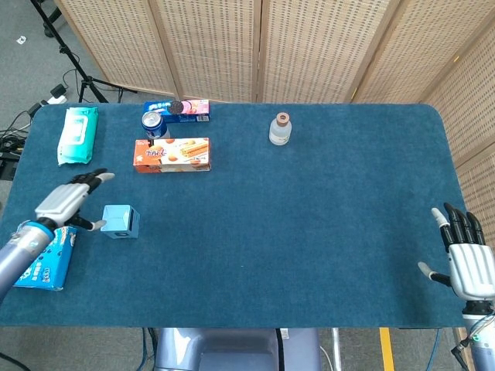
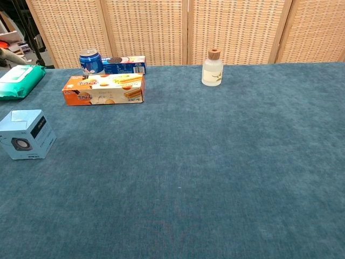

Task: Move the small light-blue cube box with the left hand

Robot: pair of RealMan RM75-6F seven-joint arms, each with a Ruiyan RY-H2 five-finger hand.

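Note:
The small light-blue cube box [image 1: 121,222] stands upright on the blue table cloth, at the left; the chest view shows the cube box [image 2: 26,134] alone with a round dark mark on its front. My left hand [image 1: 68,202] hovers just left of it, fingers spread, holding nothing; a thumb tip lies near the box's left side. In the chest view only a fingertip [image 2: 6,53] shows at the far left edge. My right hand [image 1: 466,251] is at the table's near right corner, fingers apart and empty.
A flat blue packet [image 1: 46,263] lies under my left forearm. Behind are a green wipes pack [image 1: 78,134], an orange biscuit box [image 1: 172,154], a blue can [image 1: 154,124], a cookie box [image 1: 184,110] and a small bottle [image 1: 281,129].

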